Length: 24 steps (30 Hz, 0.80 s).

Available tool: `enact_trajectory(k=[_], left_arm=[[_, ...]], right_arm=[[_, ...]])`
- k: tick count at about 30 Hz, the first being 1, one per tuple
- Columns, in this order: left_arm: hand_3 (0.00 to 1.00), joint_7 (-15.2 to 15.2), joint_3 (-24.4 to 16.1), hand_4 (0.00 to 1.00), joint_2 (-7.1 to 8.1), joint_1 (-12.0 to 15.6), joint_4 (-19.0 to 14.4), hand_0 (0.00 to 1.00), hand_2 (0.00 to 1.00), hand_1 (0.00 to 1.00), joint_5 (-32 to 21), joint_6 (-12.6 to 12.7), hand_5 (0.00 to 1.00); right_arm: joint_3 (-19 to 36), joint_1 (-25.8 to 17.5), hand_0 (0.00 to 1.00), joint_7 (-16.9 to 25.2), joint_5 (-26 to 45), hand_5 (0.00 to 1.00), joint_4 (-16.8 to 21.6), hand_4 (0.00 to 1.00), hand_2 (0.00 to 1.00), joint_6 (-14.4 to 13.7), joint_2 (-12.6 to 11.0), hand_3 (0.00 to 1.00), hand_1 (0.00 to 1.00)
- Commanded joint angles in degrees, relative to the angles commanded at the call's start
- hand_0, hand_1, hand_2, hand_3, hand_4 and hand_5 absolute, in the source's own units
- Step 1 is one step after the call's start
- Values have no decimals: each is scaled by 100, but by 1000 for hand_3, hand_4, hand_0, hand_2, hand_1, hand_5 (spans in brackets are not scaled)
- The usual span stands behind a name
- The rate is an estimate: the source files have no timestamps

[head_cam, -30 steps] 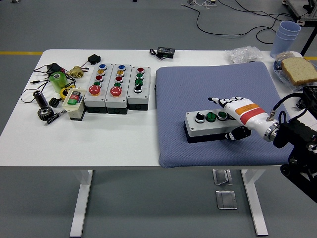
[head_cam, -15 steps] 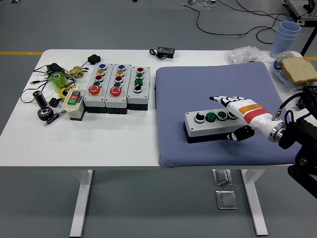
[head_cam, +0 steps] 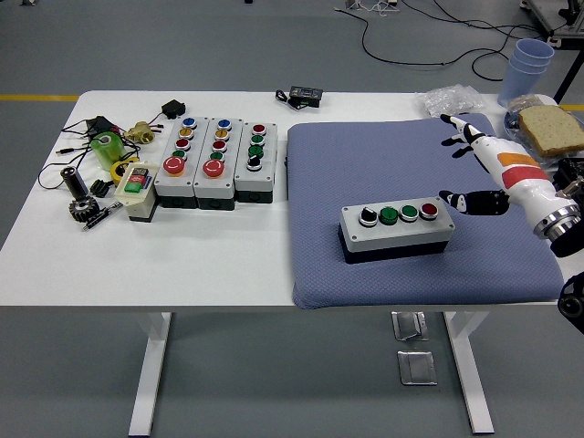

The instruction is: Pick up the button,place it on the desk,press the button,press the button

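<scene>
Button box [head_cam: 397, 228]: flat on the blue mat [head_cam: 365, 146], near its front edge, nothing touching it.
Right hand [head_cam: 488, 173]: lifted clear to the right of the box, fingers [head_cam: 453, 120] spread and loose, holding nothing.
Table [head_cam: 182, 255]: three more button boxes [head_cam: 214, 160] lie left of the mat.

button box [head_cam: 397, 230] on mat [head_cam: 411, 146], robot hand [head_cam: 488, 173] right

Four button boxes [head_cam: 396, 229] — one mat [head_cam: 401, 155]

The right hand [head_cam: 488, 169] is white with black fingertips, 1 orange and 1 red band.
</scene>
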Motion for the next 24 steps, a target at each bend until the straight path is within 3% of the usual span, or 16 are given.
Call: enact_trajectory(k=[2,3,9,24], left_arm=[[567,1,3,313,-3,-6,0,644,654,643,-10,1,859],[568,2,3,313,-4,-8,0,644,654,643,-8,0,859],[567,0,19,313,-6,-15,0,644,654,643,-31,1,859],[567,-1,25,313,-4,-29,0,645,654,643,-21,-2,859]], right_arm=[[-41,-23,219,-145,-129,77,-39,729,297,297,12,693,10],[-59,-26,185,-205,-183,107,-59,699,226,426,16,647,2],[-106,-29,176,-418,-400,137,-127,700,192,872,47,646,2],[-147,-32,175,-482,-440,178,-247,713,183,1064,64,649,2]])
